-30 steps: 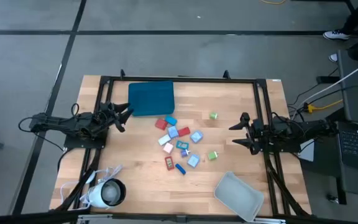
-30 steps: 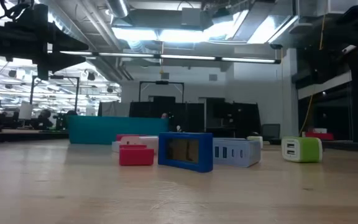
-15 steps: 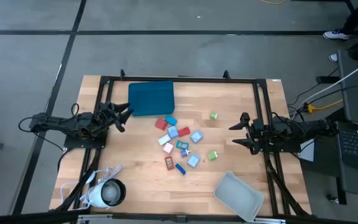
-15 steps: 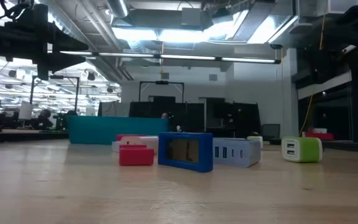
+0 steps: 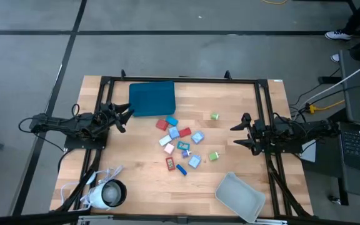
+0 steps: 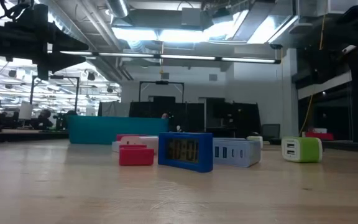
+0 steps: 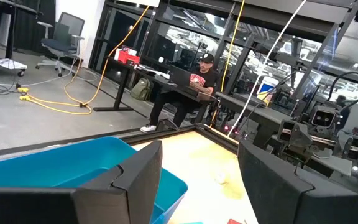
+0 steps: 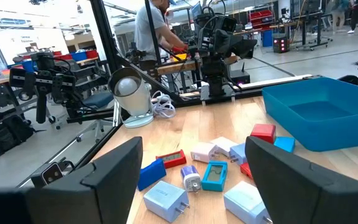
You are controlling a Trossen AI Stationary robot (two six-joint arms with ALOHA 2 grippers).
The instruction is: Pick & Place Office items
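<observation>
Office items mid-table — between left pincer and right pincer, both released, well apart.

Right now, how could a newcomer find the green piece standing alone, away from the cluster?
Start at the teal tray on the table's far side. From its right edge go right, past the cluster. The green piece stands alone there, farther back than the second green one.

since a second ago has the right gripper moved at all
No. In the high view the right gripper sits open at the same spot beside the table's right frame rail, no closer to the green block.
</observation>
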